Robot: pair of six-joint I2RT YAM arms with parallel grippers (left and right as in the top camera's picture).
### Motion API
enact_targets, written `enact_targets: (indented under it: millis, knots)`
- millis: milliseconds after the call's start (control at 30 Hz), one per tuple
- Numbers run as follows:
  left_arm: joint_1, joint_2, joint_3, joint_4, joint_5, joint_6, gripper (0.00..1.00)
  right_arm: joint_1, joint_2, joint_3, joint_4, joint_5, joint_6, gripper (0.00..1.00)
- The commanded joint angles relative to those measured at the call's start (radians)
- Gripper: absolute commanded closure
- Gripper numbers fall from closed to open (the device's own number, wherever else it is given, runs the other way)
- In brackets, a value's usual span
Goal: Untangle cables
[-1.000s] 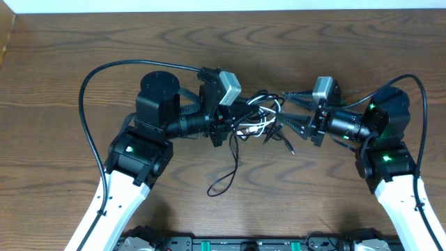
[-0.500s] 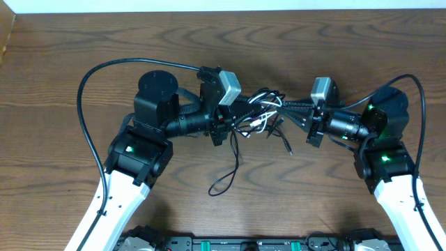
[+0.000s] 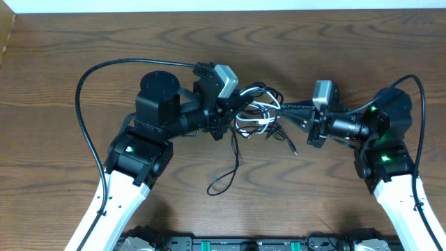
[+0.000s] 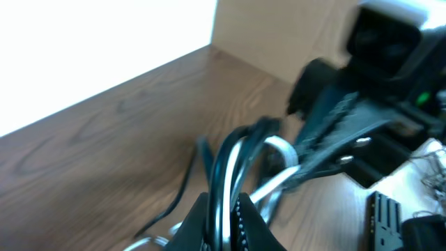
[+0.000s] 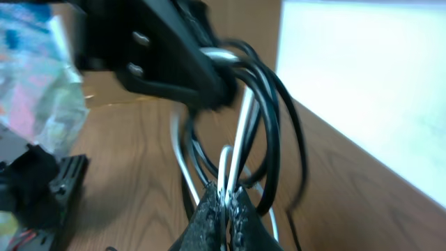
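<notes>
A tangle of thin black cables (image 3: 259,97) and one white cable (image 3: 256,120) hangs between my two grippers above the table's middle. My left gripper (image 3: 230,110) is shut on black cable strands (image 4: 224,188) at the bundle's left side. My right gripper (image 3: 284,111) is shut on a white cable loop (image 5: 228,167) at the bundle's right side. One black cable trails down to a loop (image 3: 221,183) on the table. A black plug end (image 3: 289,145) hangs below the bundle.
The wooden table (image 3: 313,49) runs all round. A thick black arm cable (image 3: 87,90) arcs over the left arm, and another (image 3: 420,104) loops by the right arm. A black rail (image 3: 244,244) lies along the front edge.
The left gripper has shifted slightly away from me. The right gripper has closed. The bundle still hangs between them.
</notes>
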Motion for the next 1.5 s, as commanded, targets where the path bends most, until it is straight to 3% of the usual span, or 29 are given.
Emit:
enact_targets:
  millis: [0,200,700,967,1333,1467]
  knots:
    - [0.001,0.016,0.019,-0.009,-0.075,-0.021,0.92,0.006,-0.002,0.003,0.055,-0.168,0.003,0.99]
    - [0.001,0.036,0.018,-0.034,-0.048,-0.021,0.92,0.006,-0.002,0.003,0.101,-0.182,0.038,0.99]
    - [-0.006,0.058,0.017,-0.04,0.254,-0.019,0.92,0.007,-0.002,0.003,0.114,-0.058,0.143,0.99]
    - [-0.073,0.058,0.016,-0.055,0.254,0.06,0.92,0.007,-0.002,0.003,0.122,-0.035,0.183,0.98]
    - [-0.084,0.058,0.016,-0.068,0.252,0.063,0.92,0.007,-0.002,0.003,0.12,-0.037,0.183,0.92]
    - [-0.084,0.058,0.016,-0.149,0.246,0.166,0.92,0.007,-0.002,0.003,0.119,-0.04,0.183,0.9]
